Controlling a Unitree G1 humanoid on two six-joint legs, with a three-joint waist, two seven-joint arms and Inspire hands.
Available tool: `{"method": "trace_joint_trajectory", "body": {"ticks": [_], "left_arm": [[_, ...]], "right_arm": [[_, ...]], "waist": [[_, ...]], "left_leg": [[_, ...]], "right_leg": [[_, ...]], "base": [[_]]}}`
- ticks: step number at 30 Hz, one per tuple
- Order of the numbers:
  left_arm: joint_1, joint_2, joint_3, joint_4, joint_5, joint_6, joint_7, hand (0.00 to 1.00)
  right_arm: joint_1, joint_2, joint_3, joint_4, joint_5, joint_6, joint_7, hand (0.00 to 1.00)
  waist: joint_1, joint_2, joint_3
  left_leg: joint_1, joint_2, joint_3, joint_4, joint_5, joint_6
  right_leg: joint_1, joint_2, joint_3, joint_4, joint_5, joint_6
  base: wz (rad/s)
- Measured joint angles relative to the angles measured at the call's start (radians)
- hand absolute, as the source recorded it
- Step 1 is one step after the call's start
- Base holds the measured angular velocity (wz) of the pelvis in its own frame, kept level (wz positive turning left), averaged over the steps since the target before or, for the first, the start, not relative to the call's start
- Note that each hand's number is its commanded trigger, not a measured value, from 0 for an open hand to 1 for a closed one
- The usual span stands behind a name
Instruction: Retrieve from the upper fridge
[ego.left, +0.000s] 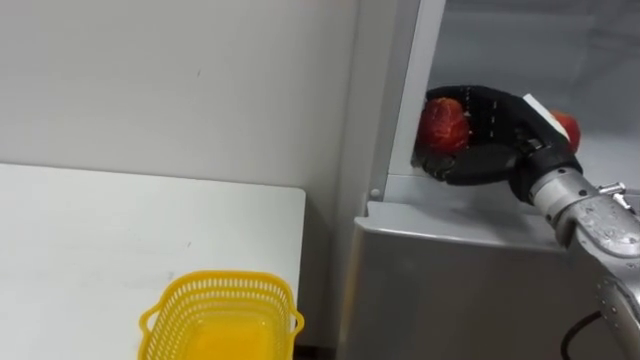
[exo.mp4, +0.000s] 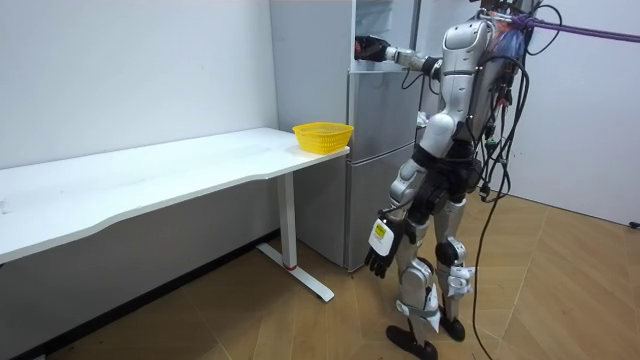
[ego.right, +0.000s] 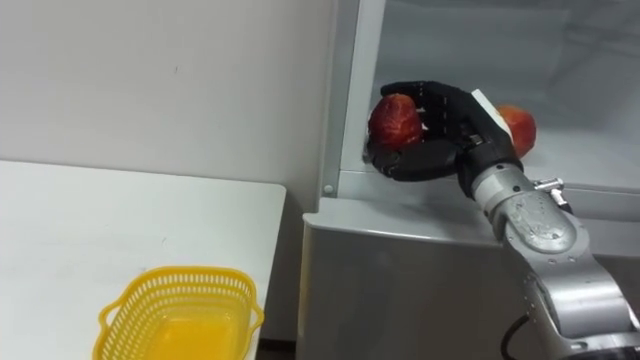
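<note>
- The robot stands at the grey fridge (ego.left: 450, 285), facing its open upper compartment, right arm stretched out at shoulder height.
- Its right hand (ego.left: 492, 128) is at the compartment's front left corner, fingers and thumb curled round a red apple (ego.left: 441, 124), which it holds just above the lower sill of the opening.
- A second red fruit (ego.left: 567, 125) sits further inside the compartment, partly hidden behind the wrist.
- The left hand (exo.mp4: 381, 252) hangs beside the thigh in the room view, fingers loose and pointing at the floor, holding nothing.
- A yellow mesh basket (ego.left: 215, 281) stands on the end of the white table (ego.left: 100, 230) nearest the fridge, near the table's edge.
- The table runs along the pale wall (ego.left: 180, 80), with a narrow gap between its end and the fridge's side.
</note>
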Motion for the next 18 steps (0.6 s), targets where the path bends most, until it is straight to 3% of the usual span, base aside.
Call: {"method": "trace_joint_trajectory", "body": {"ticks": [12, 18], "left_arm": [[-0.005, 0.001, -0.023, -0.003, -0.023, -0.002, 0.017, 0.00], [0.003, 0.000, -0.026, 0.008, -0.080, -0.023, 0.042, 0.00]], "right_arm": [[-0.005, 0.026, 0.010, -0.023, -0.020, 0.006, -0.075, 1.00], [0.025, 0.051, 0.010, -0.144, -0.115, 0.024, -0.159, 1.00]], "waist": [[-0.006, -0.001, -0.0012], [-0.012, 0.009, 0.0027]], "left_leg": [[-0.002, -0.001, 0.001, 0.001, 0.000, 0.000], [-0.014, -0.002, 0.004, 0.004, 0.000, 0.000]], "right_leg": [[0.000, 0.001, -0.003, 0.000, 0.000, 0.000], [-0.014, 0.002, 0.001, -0.002, 0.000, 0.000]], "base": [[0.00], [0.00]]}}
